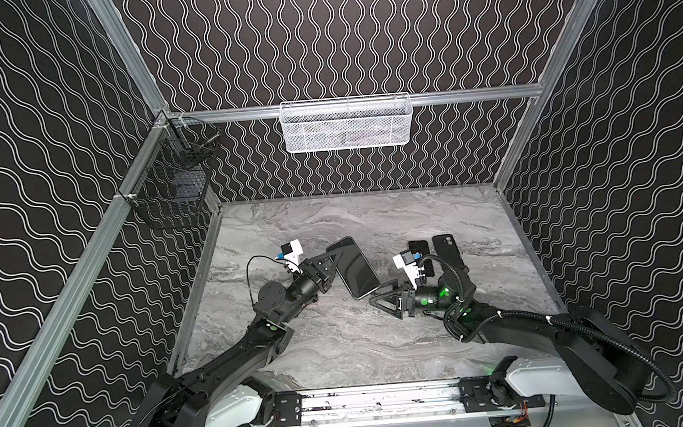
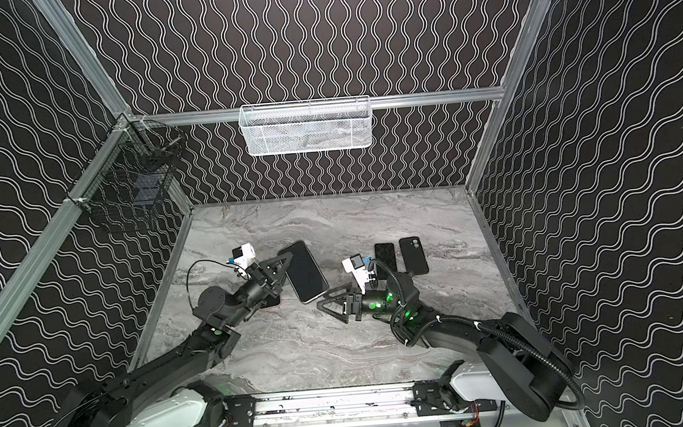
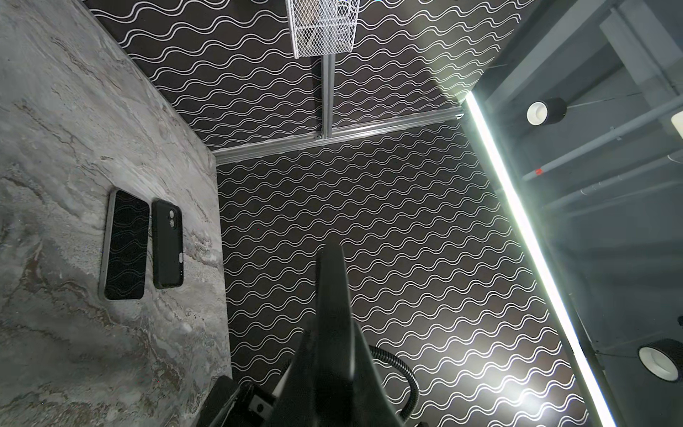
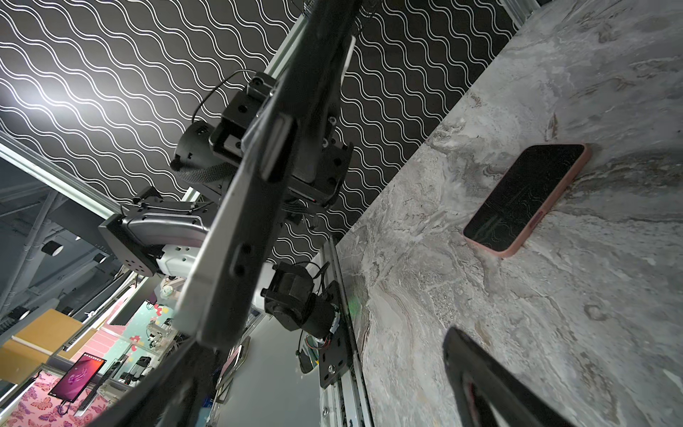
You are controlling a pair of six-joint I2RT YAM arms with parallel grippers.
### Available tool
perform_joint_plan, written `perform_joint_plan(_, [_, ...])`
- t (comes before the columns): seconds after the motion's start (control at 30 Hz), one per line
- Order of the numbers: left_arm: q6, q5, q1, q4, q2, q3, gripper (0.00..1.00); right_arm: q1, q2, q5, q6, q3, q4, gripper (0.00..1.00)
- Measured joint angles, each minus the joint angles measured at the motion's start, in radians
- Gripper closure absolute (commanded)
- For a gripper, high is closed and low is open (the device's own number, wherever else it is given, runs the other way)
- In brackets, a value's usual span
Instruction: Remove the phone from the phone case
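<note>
The left gripper (image 1: pixel 337 260) is clamped on the left long edge of the phone (image 1: pixel 354 269), holding it off the marble table (image 1: pixel 342 348) mid-scene. The right gripper (image 1: pixel 377 297), jaws wide, sits at its near corner. The phone looks stiff, glossy, slick and breakable. Its grey rim may be a snug case, likely best peeled from a corner.

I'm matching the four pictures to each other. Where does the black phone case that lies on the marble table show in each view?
In a top view: black phone case, right of middle, just beyond the right arm's wrist.
In a top view: the same spot.
Left wrist view: left of middle, flat on the marble.
Right wrist view: not in it.
Shared landmark: the bare phone lying alongside it.
</note>
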Motion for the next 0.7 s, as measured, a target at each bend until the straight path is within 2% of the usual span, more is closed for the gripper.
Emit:
perform_joint_plan(0.27, [0.0, -0.002, -0.002, -0.004, -0.021, -0.005, 1.0, -0.009, 0.031, -0.005, 0.003, 0.029, 0.016, 0.01])
perform_joint_plan(0.7, [-0.019, -0.021, -0.008, 0.034, 0.031, -0.008, 1.0, -0.044, 0.113, -0.064, 0.055, 0.034, 0.117, 0.02])
